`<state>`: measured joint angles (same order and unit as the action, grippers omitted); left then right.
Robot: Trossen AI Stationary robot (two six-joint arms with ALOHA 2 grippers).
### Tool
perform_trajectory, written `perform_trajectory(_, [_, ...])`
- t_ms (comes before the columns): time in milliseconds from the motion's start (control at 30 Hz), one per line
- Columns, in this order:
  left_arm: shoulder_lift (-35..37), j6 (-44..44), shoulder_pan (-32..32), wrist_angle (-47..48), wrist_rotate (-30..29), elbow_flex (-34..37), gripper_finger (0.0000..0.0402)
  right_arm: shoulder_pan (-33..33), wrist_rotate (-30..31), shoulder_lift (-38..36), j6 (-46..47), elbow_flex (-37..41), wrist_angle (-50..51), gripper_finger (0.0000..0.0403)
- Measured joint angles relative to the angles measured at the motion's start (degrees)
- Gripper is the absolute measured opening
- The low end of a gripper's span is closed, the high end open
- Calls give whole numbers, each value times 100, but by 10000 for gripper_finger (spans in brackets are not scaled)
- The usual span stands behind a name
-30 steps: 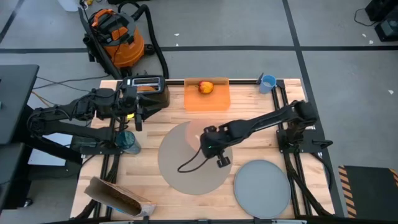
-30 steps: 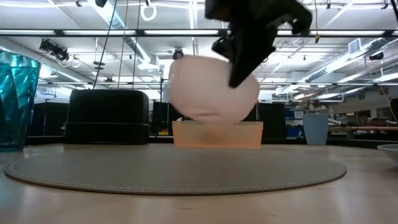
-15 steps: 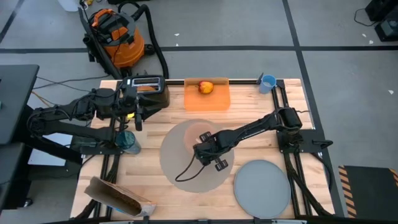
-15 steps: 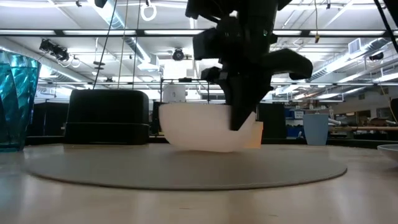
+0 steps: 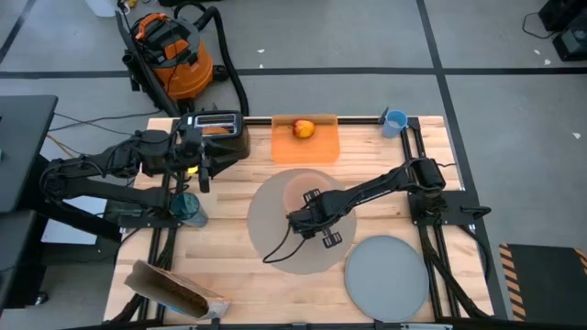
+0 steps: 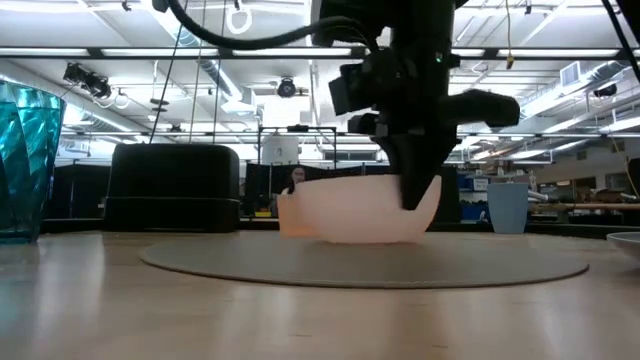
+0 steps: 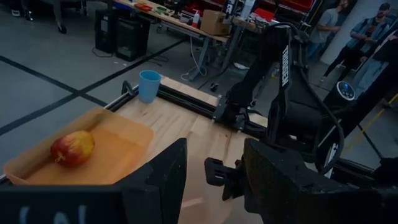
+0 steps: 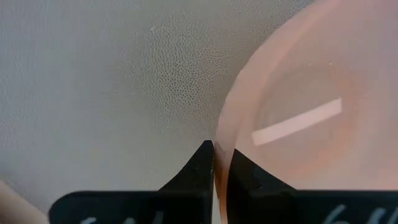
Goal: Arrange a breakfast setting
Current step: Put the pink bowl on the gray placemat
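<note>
The small pink bowl (image 5: 295, 191) (image 6: 365, 208) sits on its base on the large round grey-brown mat (image 5: 303, 240) (image 6: 360, 265) at the table's middle. My right gripper (image 5: 308, 200) (image 8: 221, 163) is shut on the bowl's rim. My left gripper (image 5: 203, 167) (image 7: 214, 180) is open and empty next to the black toaster (image 5: 216, 128). The red-yellow apple (image 5: 304, 128) (image 7: 73, 148) lies on the orange board (image 5: 316, 147). The light-blue cup (image 5: 395, 121) stands at the far right. The grey plate (image 5: 386, 277) lies at the near right. The spoon does not show; the bagel shows in the black toaster. My right gripper holds the bowl's rim (image 8: 221, 138), one finger (image 8: 245, 171) inside the bowl and one finger (image 8: 200, 167) outside it. The fingers come from above, pointing down. The bowl stands nearly level, its base on the mat (image 8: 112, 81).
A teal glass (image 5: 188, 209) (image 6: 25, 160) stands near the left edge. A brown paper bag (image 5: 174, 289) lies at the near left corner. An orange vacuum (image 5: 170, 50) stands on the floor beyond the table. People stand in the room behind (image 7: 373, 37).
My right gripper has gone down with the bowl, which was lifted and tipped and now stands level on the mat. The gripper and the bowl then went toward the table's right edge, and the mat has slid right along with them.
</note>
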<state>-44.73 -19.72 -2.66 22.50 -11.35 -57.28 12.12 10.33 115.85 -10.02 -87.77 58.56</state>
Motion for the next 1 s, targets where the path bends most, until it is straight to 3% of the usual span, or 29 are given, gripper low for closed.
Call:
perform_trajectory(300, [15,-71,0,-7,2,0,167,125,-66,-22,281,-280,596,17])
perform_trajectory(700, [13,-62,0,9,2,0,167,244,-256,31,443,-7,8,19])
perform_trajectory(1000, [13,-58,0,35,2,0,167,290,-48,30,733,9,21,73])
